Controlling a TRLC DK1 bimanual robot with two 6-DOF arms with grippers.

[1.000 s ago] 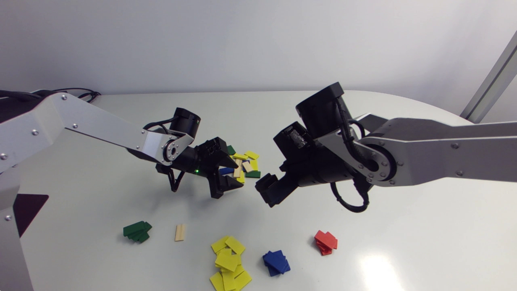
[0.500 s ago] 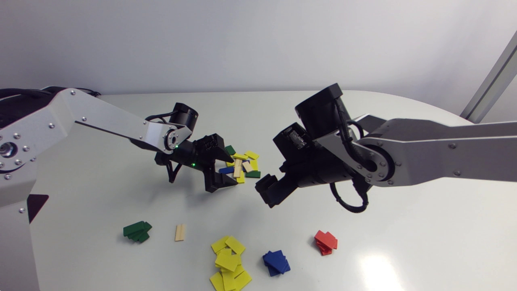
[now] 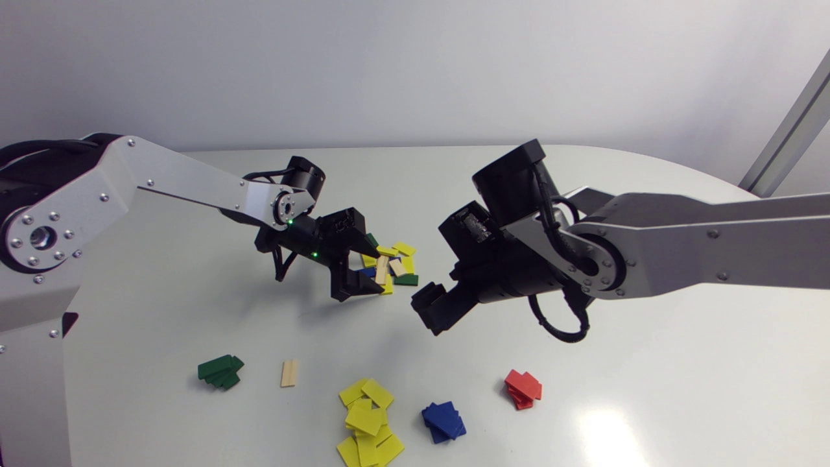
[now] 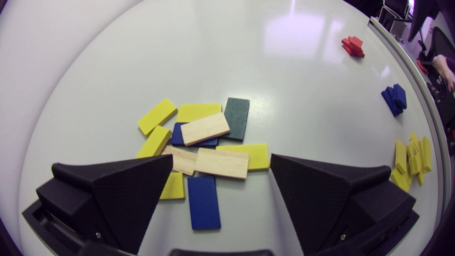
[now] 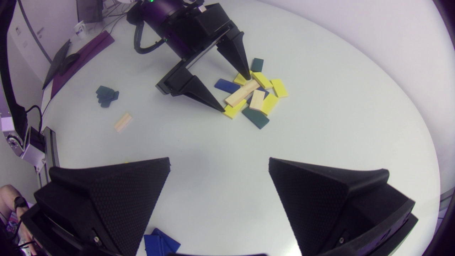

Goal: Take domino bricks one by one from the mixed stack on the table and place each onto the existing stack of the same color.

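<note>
The left gripper [image 3: 377,273] is spread wide and holds nothing. Its two fingertips stand low on either side of the mixed stack [image 3: 392,263], near the table's [image 3: 162,292] middle. In the left wrist view a wood brick [image 4: 221,163] lies across the gap between the tips, with a blue brick [image 4: 203,202] just in front of it. I cannot tell whether either tip touches a brick. The left arm [image 3: 181,188] comes in from the left edge and slopes down, its wrist pitched towards the stack. The right gripper [image 3: 431,312] is also wide open and empty. It hangs over bare table just beside the stack on the right-edge side, and the right arm [image 3: 700,250] reaches in nearly level from there. The fingers [image 5: 128,199] are matte black wedges with cross-hatched inner faces. The bricks are flat, thin rectangles: yellow, blue and dark green ones with a matte paint, and pale bare ones showing grain. They lie mostly flat and overlapping. Along the table's near edge sit a green stack [image 3: 220,371], a lone wood brick [image 3: 289,373], a loose yellow stack [image 3: 367,421], a blue stack [image 3: 443,421] and a red stack [image 3: 522,388]. The tabletop is pale and glossy.
</note>
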